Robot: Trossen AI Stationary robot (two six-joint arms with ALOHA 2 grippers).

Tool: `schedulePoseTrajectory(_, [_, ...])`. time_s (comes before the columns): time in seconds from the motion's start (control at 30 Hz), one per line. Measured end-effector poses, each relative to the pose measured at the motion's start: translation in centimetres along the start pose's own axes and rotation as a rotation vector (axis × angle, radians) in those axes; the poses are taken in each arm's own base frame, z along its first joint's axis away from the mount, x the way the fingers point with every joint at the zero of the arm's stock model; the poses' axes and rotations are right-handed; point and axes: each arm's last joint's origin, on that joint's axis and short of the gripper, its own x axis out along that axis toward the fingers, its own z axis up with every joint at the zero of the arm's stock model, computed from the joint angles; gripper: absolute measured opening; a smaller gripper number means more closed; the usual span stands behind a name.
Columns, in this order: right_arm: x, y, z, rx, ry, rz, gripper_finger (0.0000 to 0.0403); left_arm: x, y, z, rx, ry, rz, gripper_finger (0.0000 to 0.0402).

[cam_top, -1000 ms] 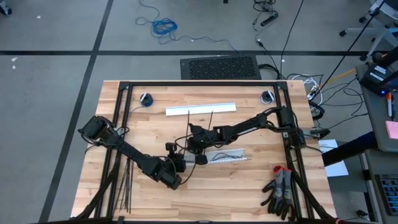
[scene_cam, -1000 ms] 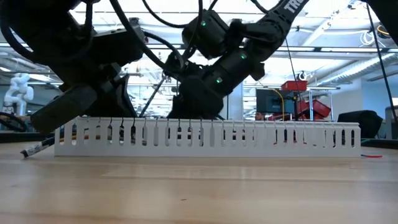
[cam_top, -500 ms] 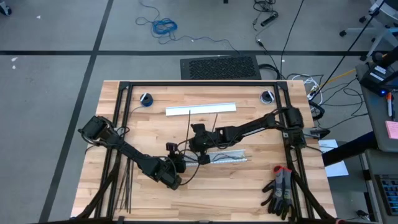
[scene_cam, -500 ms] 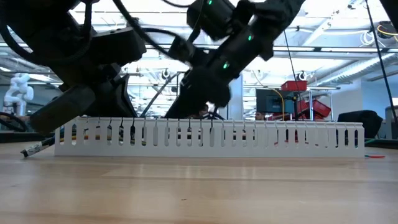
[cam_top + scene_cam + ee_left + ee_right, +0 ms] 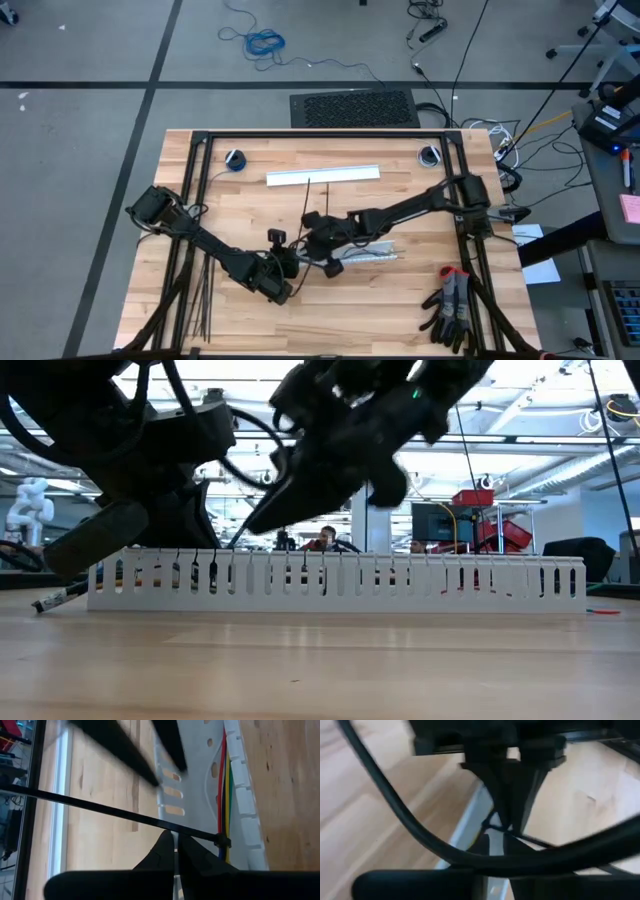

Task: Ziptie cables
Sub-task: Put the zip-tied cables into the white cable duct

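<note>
The cables (image 5: pixel 223 795), red, yellow, green and blue wires, lie along the white slotted channel (image 5: pixel 365 250) near the table's middle. A black ziptie (image 5: pixel 100 808) has its head (image 5: pixel 222 840) closed round them, and its long strap runs straight off toward the far edge (image 5: pixel 307 200). My left gripper (image 5: pixel 175 837) is shut at the strap, beside the head. My right gripper (image 5: pixel 169 776) hangs just above the channel with its fingers a little apart and nothing between them; it also shows in the high view (image 5: pixel 308 238). My left gripper pinches the ziptie's strap (image 5: pixel 172 826) between its two fingertips, a short way from the head. The fingers slant down from the near left and lie across the strap. The strap runs on straight past them while the head stays looped on the cables in the channel.
A second white strip (image 5: pixel 322 175) lies toward the far edge. Several spare zipties (image 5: pixel 205 300) lie at the near left beside the black frame rail (image 5: pixel 190 250). Dark gloves (image 5: pixel 450 305) sit at the near right. Bare wood lies between the channel and the near edge.
My right gripper has risen and come toward the table's near edge, rolling about its own axis as it went. The ziptie's free strap still points toward the far edge. My left gripper has kept still.
</note>
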Motion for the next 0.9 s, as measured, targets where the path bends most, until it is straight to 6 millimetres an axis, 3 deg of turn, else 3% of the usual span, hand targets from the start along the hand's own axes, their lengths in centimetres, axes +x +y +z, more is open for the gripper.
schedulePoseTrajectory(0.23, [1.5,-0.7,-0.7,0.015,-0.067,-0.050,0.0080,0.0,-0.1,0.1,-0.005,-0.007,-0.002,0.0005])
schedulePoseTrajectory(0.53, [1.4,-1.9,-1.1,0.034,-0.065,-0.074,0.0008,0.0,-0.1,0.1,-0.009,-0.012,-0.003,0.0009])
schedulePoseTrajectory(0.9, [3.0,-1.7,-2.5,0.056,-0.050,-0.069,0.0001,0.0,-0.1,0.1,-0.013,-0.015,-0.004,0.0011])
